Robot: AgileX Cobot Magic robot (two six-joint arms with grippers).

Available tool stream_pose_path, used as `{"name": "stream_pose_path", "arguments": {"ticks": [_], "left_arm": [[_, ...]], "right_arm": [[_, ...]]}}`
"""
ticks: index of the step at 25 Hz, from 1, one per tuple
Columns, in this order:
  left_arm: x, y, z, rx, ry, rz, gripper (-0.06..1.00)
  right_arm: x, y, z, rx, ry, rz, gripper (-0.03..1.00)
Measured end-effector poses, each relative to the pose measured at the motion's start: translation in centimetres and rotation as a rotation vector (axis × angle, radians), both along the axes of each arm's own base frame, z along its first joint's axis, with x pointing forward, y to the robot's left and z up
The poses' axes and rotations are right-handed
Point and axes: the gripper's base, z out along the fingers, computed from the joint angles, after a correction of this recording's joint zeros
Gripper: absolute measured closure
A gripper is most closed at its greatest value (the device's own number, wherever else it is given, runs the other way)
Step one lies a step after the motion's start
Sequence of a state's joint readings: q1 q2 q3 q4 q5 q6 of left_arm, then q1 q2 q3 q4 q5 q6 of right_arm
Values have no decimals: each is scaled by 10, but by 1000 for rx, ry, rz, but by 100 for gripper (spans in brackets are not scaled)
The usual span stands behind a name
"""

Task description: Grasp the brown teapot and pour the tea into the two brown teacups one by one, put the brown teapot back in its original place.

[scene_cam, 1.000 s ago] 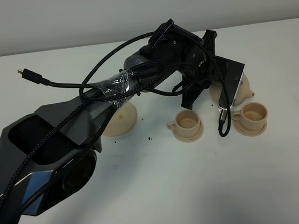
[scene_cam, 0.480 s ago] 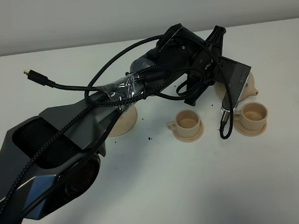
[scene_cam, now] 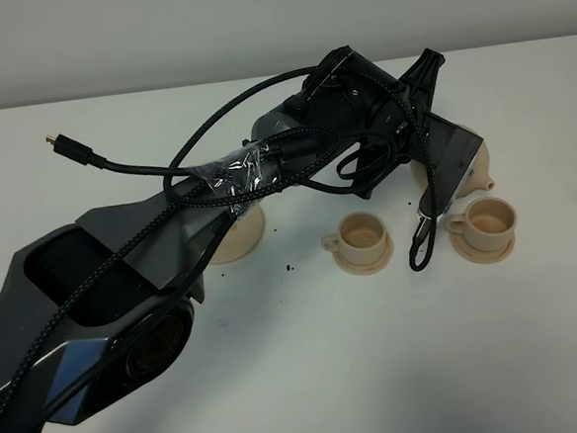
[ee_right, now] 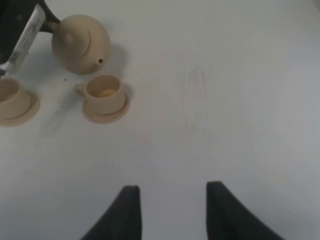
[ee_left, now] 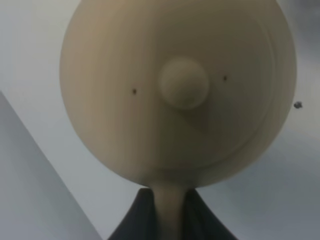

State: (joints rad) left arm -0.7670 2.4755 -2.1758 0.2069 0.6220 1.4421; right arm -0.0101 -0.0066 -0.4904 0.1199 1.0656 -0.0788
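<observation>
My left gripper point(ee_left: 167, 202) is shut on the loop handle of the brown teapot point(ee_left: 175, 90), whose knobbed lid fills the left wrist view. In the high view the teapot point(scene_cam: 476, 161) is held at the far right, mostly hidden behind the left gripper point(scene_cam: 441, 154), with its spout just behind the right teacup point(scene_cam: 488, 221). The other teacup point(scene_cam: 362, 233) stands on its saucer left of it. The wide saucer, the original place point(scene_cam: 239, 238), lies half under the left arm. My right gripper point(ee_right: 172, 210) is open over bare table, away from the teapot point(ee_right: 80, 42) and cup point(ee_right: 103, 92).
The left arm point(scene_cam: 265, 169) and its cables stretch across the middle of the table. A loose cable plug point(scene_cam: 55, 142) sticks out at the left. Small dark specks point(scene_cam: 290, 268) lie near the wide saucer. A cable loop point(scene_cam: 421, 242) hangs between the two cups.
The left gripper carried the teapot a little to the right and farther back. The hanging cable loop swung left. Both cups and the right gripper stayed put.
</observation>
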Motion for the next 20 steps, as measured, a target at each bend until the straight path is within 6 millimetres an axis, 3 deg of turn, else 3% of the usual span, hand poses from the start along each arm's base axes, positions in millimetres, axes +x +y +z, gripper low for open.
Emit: {"name": "stream_pose_path", "arguments": {"ticks": [20], "left_arm": [[-4,-8,0,61,-71,-121,80]], "right_arm": [[0,0,0,0,0,0,63]]}}
